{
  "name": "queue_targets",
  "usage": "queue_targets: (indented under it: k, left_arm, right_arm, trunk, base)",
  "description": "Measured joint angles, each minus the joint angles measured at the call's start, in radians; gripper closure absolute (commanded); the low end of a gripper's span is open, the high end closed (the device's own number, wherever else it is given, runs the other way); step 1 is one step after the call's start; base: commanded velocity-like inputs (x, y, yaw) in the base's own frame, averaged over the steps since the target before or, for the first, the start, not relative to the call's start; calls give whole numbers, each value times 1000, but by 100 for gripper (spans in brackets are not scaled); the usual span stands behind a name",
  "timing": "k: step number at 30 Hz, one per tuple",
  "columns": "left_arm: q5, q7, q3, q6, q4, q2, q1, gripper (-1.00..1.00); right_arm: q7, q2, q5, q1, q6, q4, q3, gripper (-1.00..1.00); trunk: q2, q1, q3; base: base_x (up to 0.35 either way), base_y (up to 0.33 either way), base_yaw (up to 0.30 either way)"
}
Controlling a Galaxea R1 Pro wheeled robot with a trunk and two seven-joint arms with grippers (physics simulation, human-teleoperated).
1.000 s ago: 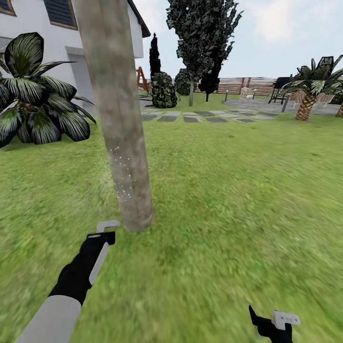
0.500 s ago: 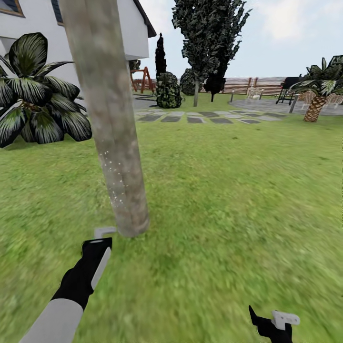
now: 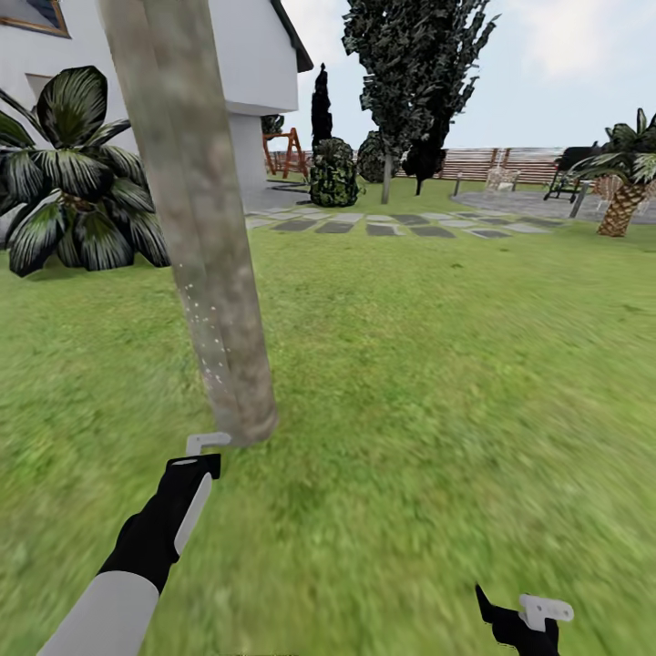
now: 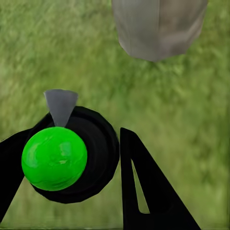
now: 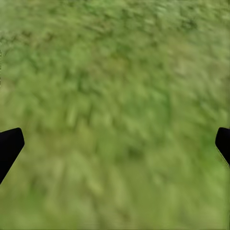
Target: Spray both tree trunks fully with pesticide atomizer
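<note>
The tree trunk [image 3: 196, 246] is right ahead on the grass, speckled with spray. The left gripper [image 4: 91, 163] has its jaws clamped on the pesticide atomizer [image 4: 55, 158], nozzle near the trunk's base. It's probably light, rigid and slick, so hold the body. The right gripper [image 5: 115, 143] hangs wide open.

The head camera looks forward and down across the lawn [image 3: 428, 364] toward the fence [image 3: 510, 164], with the tree trunk [image 3: 205, 273] close ahead, while the left wrist camera faces that trunk's base [image 4: 160, 28] from nearby and the right wrist camera looks straight down at close grass [image 5: 115, 115].
</note>
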Motion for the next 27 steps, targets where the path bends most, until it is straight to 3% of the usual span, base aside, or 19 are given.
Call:
queue_targets:
  k: [6, 22, 27]
  left_arm:
    - [-4, 0, 1, 0, 0, 0, 0, 100]
    - [-3, 0, 0, 0, 1, 0, 0, 100]
    - [-3, 0, 0, 1, 2, 0, 0, 100]
  right_arm:
    - [0, 0, 0, 0, 0, 0, 0, -100]
    - [0, 0, 0, 0, 0, -2, 0, -100]
    - [0, 0, 0, 0, 0, -2, 0, -100]
  trunk:
    - [0, 0, 0]
    - [0, 0, 0]
    - [0, 0, 0]
  base:
    - [54, -276, 248]
    - [127, -276, 12]
    - [148, -270, 217]
